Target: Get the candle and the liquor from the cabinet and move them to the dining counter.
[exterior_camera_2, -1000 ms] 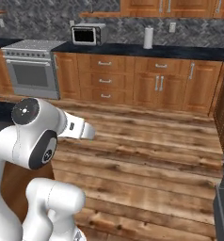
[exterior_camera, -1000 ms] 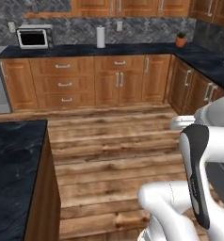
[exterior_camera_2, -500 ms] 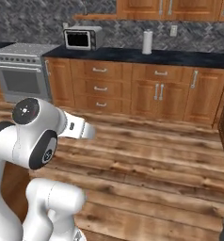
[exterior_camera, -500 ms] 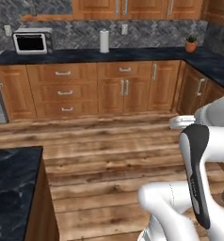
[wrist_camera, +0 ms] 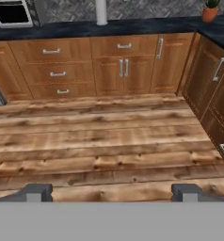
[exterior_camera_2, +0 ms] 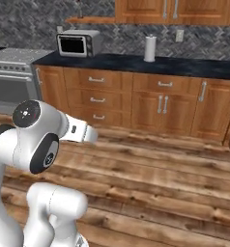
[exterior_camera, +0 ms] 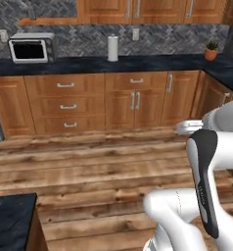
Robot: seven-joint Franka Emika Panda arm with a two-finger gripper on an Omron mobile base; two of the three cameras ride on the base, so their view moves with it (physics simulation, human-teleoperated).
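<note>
Left base view: wall counter (exterior_camera: 138, 62) apparently nearer; dining counter (exterior_camera: 11, 228) has slid outward.

A: Light even, flat, rendered; source cannot be told. Wooden floor (exterior_camera: 99, 171) shows pale sheen streaks.
B: Shadows?
A: Faint, soft under the counter (exterior_camera_2: 136, 64) overhang. No hard glare.
B: Sharpness?
A: Soft, coarse all over; far microwave (exterior_camera: 31, 48) edges fuzzy. No bending at edges.
</note>
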